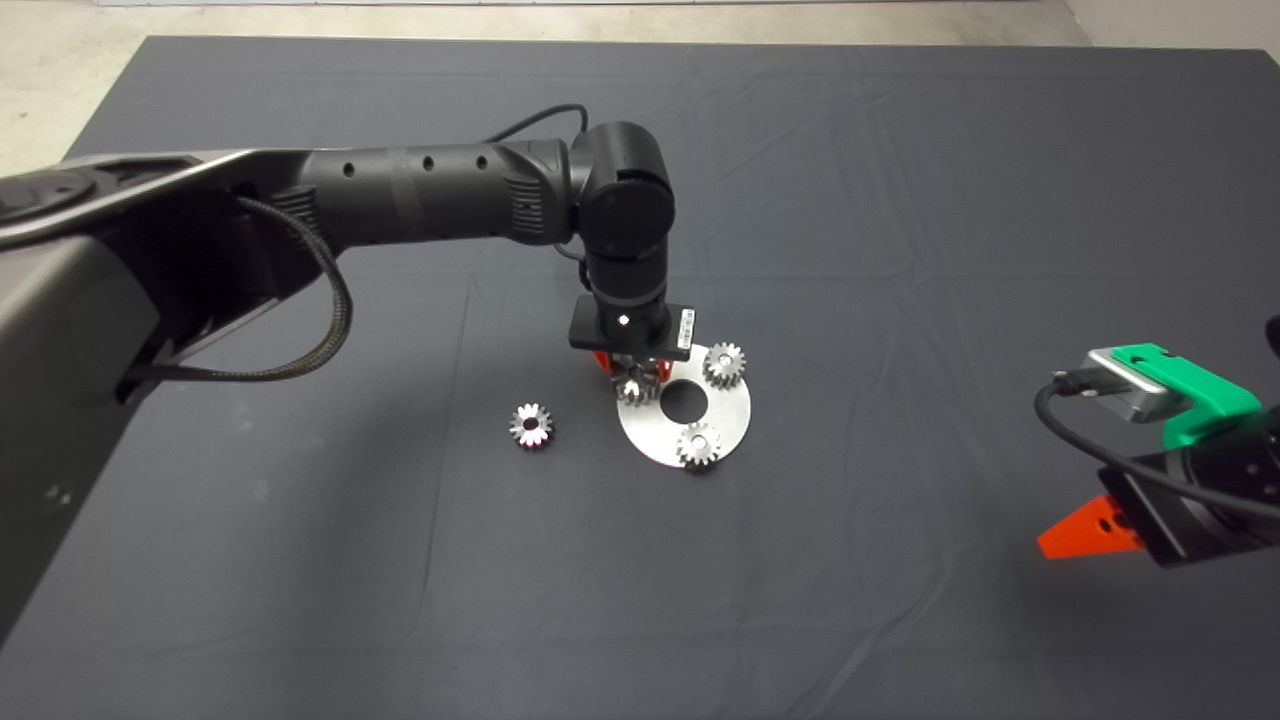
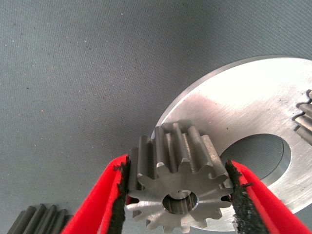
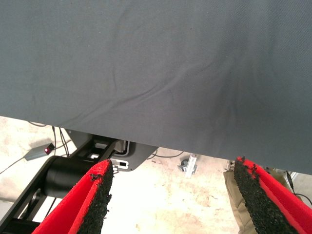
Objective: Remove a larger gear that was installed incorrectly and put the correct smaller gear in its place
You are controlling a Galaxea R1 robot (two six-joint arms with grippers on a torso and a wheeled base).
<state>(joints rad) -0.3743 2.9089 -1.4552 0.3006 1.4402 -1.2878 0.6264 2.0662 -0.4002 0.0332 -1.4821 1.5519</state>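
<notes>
1. Near field: the dark mat (image 1: 640, 620) on the surface lies bare and creased from its near edge up to the gears. The right claw (image 3: 170, 192) waits at the mat's near right side with its fingers wide apart, holding nothing; its wrist view shows the mat's edge and the floor beyond.
2. The larger gear (image 1: 531, 425) lies flat on the mat, alone and free, left of the round steel disc (image 1: 735, 420) and clear of it. It is bright silver with a dark round bore.
3. The disc has a round centre hole. One small gear (image 1: 700, 445) stands at its near rim, another (image 1: 724, 362) at its far right rim.
4. The left claw (image 2: 178, 195), reaching in from the left and pointing down, is closed on the smaller gear (image 2: 180, 170) at the disc's left rim. A black pad (image 2: 122, 187) presses the teeth on each side. Whether the gear touches the disc cannot be told.
5. The smaller gear is shiny, straight-toothed, with a bored centre.
6. Far field: open mat runs behind the arm to its far edge, with pale floor (image 1: 40, 90) beyond.
</notes>
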